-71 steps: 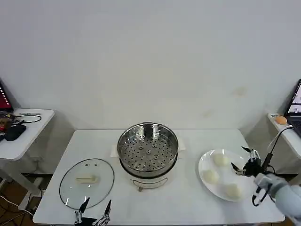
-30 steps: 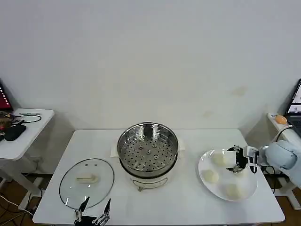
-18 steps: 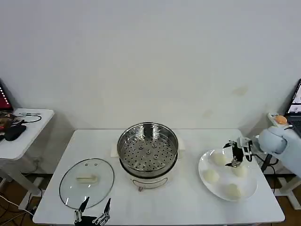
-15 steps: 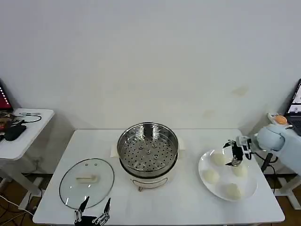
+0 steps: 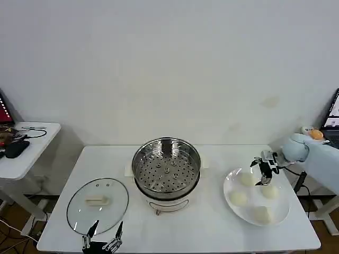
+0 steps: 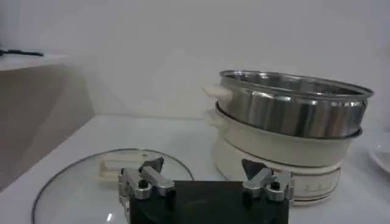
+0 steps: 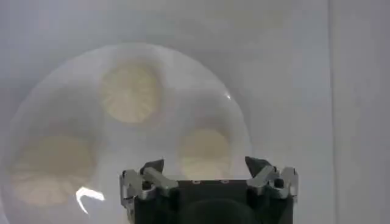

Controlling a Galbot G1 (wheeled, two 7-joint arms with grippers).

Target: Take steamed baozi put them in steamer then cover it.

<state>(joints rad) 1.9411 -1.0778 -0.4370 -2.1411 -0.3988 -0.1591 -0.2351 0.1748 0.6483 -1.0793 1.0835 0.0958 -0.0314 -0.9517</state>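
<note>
**Right gripper poised over the buns**

Head view: the right gripper [image 5: 262,170] hangs wide above the plate [image 5: 231,185] of steamed baozi [image 5: 238,198], right of the empty steamer [image 5: 166,168]. The cover [image 5: 97,202] lies aside on the worktop [image 5: 212,227], leaving the basket clear.

Left wrist view: the left gripper [image 6: 204,180], spread wide, waits by the cover.

Right wrist view: a bun lies below the open jaws, likely the first pick.

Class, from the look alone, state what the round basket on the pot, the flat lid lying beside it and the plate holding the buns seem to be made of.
Round shiny steamer basket: polished steel, judging by mirror-like walls and a perforated floor.
Round clear lid: glass with a thin metal rim, since the table shows through; its small white handle looks plastic.
Round white plate: smooth and glossy, probably ceramic, possibly plastic.
</note>
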